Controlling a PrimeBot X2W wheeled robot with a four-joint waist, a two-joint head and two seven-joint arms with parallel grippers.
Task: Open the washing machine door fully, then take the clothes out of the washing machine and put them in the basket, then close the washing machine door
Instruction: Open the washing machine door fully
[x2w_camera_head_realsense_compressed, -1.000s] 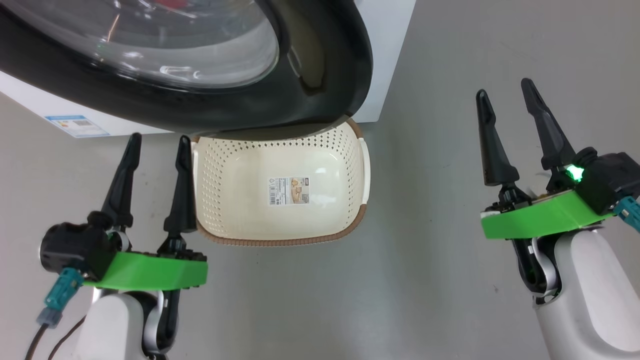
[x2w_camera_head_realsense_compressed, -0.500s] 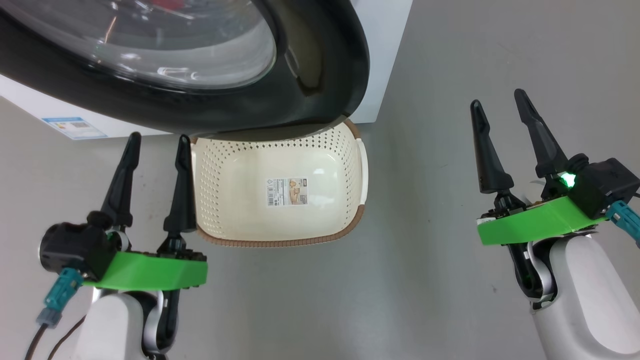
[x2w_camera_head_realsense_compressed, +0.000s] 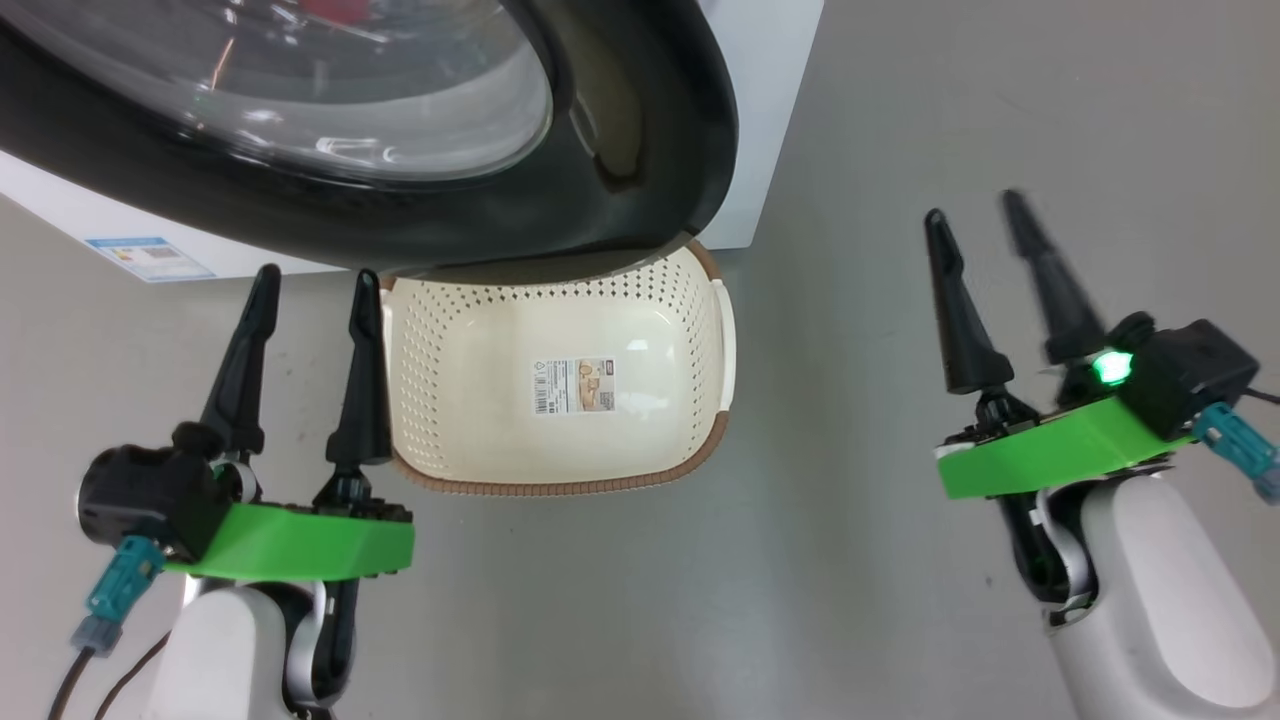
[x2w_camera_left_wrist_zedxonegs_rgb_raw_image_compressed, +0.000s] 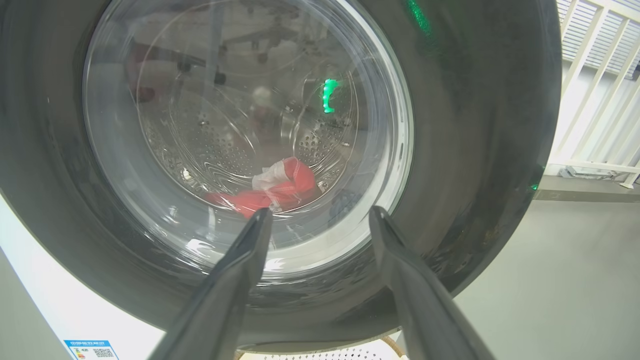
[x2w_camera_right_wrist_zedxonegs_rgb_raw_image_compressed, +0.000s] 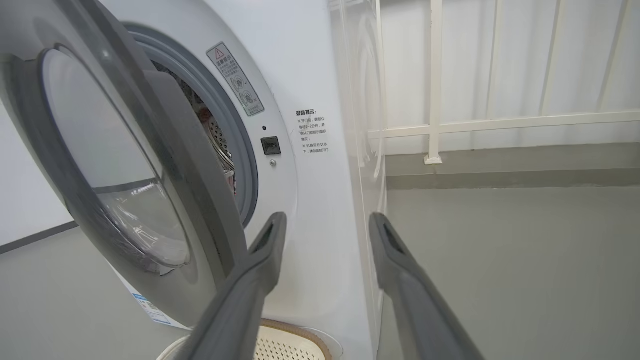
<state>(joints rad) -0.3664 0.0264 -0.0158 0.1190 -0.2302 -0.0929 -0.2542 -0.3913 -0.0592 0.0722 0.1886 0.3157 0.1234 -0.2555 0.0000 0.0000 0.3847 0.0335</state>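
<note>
The washing machine door (x2w_camera_head_realsense_compressed: 640, 120) with its glossy black rim stands partly open; its inner side (x2w_camera_right_wrist_zedxonegs_rgb_raw_image_compressed: 115, 175) swings away from the white washing machine (x2w_camera_right_wrist_zedxonegs_rgb_raw_image_compressed: 310, 165). Red clothes (x2w_camera_left_wrist_zedxonegs_rgb_raw_image_compressed: 280, 187) lie in the steel drum, seen through the door glass. The cream basket (x2w_camera_head_realsense_compressed: 560, 385) sits on the floor below the door, holding nothing. My left gripper (x2w_camera_head_realsense_compressed: 312, 283) is open just left of the basket, facing the door glass (x2w_camera_left_wrist_zedxonegs_rgb_raw_image_compressed: 240, 125). My right gripper (x2w_camera_head_realsense_compressed: 978, 210) is open above the floor to the basket's right, pointing at the machine's front beside the door gap.
A grey floor (x2w_camera_head_realsense_compressed: 900, 150) stretches to the right of the machine. A white railing (x2w_camera_right_wrist_zedxonegs_rgb_raw_image_compressed: 435, 85) runs behind it along the wall. A blue label (x2w_camera_head_realsense_compressed: 150, 257) marks the machine's lower front. A black latch socket (x2w_camera_right_wrist_zedxonegs_rgb_raw_image_compressed: 270, 145) sits beside the drum opening.
My right gripper has drifted left and slightly down in the head view, toward the basket and door. The left arm is still.
</note>
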